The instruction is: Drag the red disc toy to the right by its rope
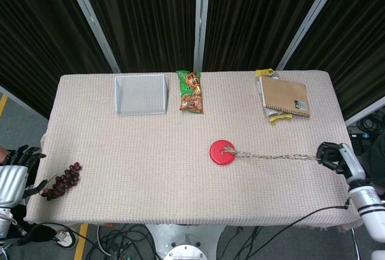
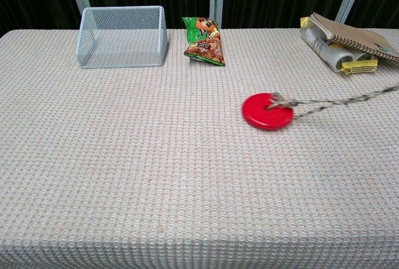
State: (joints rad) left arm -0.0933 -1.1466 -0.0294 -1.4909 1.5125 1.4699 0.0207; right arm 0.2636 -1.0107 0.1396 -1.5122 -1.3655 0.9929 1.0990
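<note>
Nothing legible anywhere on this table: the snack bag (image 2: 203,40) at the tabletop's far edge carries bold printed lettering on its green and orange front, but it's too small and blurred to make out. Over at the far right corner, the brown notebook (image 1: 284,96) shows a small dark label patch on its cover, and that can't be read either

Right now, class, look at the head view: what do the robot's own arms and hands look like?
The right robot hand has black fingers on a silver-white, segmented forearm trailed by a thin black cable. The left robot hand, at the table's edge, has a silver-grey back and black fingers.
</note>
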